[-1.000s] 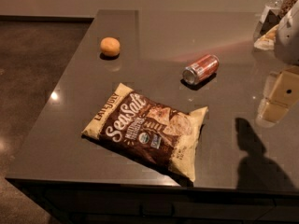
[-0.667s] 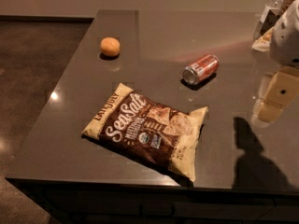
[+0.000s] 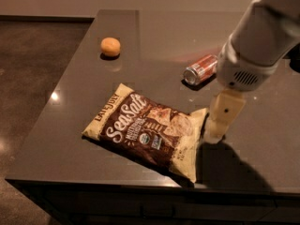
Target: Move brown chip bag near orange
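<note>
The brown chip bag point(image 3: 147, 128) lies flat on the dark glossy table point(image 3: 75, 93), near its front edge, with the "Sea Salt" script facing up. The orange point(image 3: 110, 46) sits at the far left of the table, well apart from the bag. My gripper point(image 3: 214, 134) hangs from the white arm point(image 3: 255, 41) that comes in from the upper right. It points down just beside the bag's right edge, well above the table top. It holds nothing that I can see.
A red soda can point(image 3: 200, 69) lies on its side behind the bag's right end, partly under my arm. The table's left edge point(image 3: 47, 107) and front edge point(image 3: 140, 184) drop off to a dark floor.
My arm has swung left and down from the right edge of the view. The gripper now sits next to the bag's right edge. Bag, orange and can have not moved.
</note>
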You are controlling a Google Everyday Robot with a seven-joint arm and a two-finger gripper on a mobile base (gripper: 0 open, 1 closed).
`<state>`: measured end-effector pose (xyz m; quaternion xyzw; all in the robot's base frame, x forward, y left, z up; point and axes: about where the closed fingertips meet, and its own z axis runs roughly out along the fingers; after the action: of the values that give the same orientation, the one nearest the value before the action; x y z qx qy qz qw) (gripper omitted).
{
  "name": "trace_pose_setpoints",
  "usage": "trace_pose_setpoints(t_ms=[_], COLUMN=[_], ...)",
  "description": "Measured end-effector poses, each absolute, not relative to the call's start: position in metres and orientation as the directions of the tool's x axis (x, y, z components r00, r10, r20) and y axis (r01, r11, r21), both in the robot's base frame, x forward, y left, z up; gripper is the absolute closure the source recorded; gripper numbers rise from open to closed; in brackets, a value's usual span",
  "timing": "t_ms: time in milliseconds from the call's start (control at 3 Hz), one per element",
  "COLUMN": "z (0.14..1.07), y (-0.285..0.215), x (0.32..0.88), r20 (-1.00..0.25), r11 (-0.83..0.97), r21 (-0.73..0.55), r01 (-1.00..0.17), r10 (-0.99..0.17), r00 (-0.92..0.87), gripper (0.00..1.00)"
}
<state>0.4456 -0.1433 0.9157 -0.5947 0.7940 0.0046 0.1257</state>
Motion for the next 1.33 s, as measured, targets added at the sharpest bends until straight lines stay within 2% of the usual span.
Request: trace_pose_setpoints(t_ms=[667,1000,1333], z=[0.866,0.848,0.843], y=[-0.103,-0.086,-0.079], x=[0.437,0.433,0.431], r20=[-0.204,-0.199,-0.192], r11=[0.224,0.181,0.163], r21=[-0.08,-0.051,-0.038], r01=[-0.971,-0.982,-0.986], r10=[-0.958,-0.966,-0.97], r00=[-0.204,-0.167,-0.153], gripper=[0.0,0.04,0.26])
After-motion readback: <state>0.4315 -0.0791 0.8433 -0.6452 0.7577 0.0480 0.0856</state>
